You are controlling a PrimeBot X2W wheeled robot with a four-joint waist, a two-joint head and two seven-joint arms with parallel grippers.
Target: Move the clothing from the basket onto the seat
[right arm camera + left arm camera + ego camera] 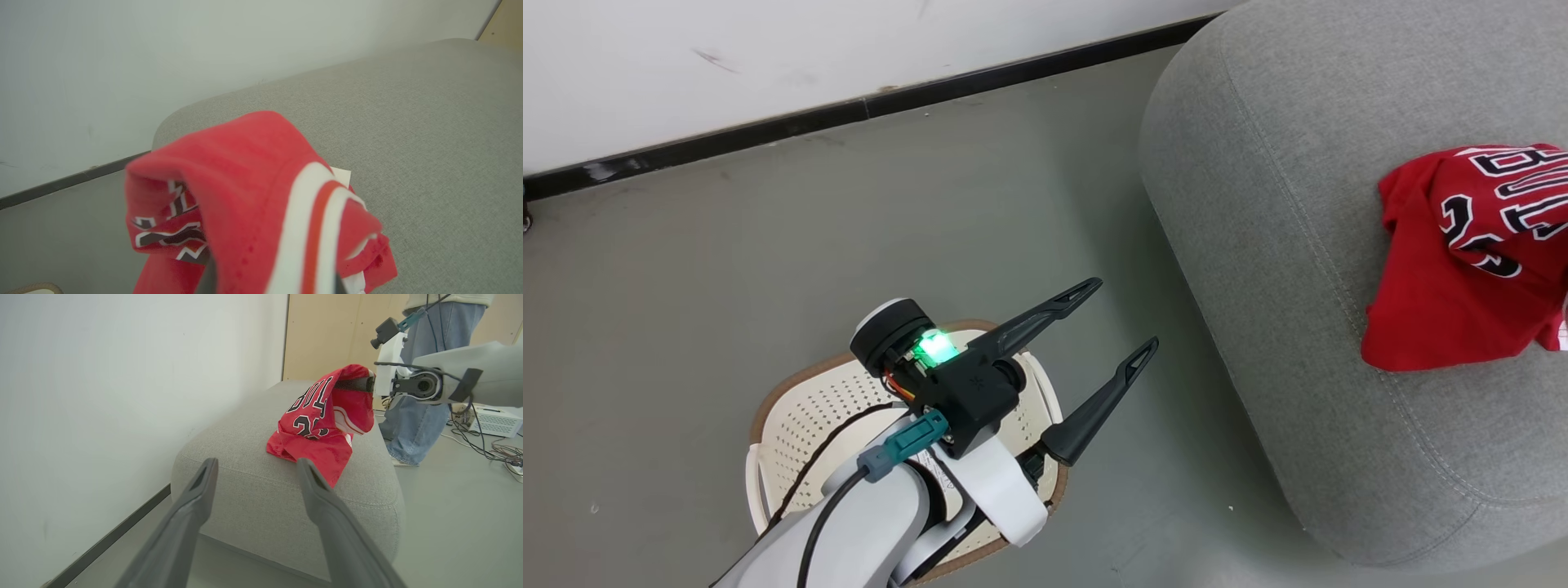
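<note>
The red clothing [1462, 286] carries large black letters edged in white; folds cut the word short, and only something like "BU" can be made out. Beside the letters stands the number 23 in the same style, creased in the head view and partly hidden in the left wrist view

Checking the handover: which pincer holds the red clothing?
The right pincer, shut on the clothing over the seat; the left pincer stands open and empty by the basket.
</note>
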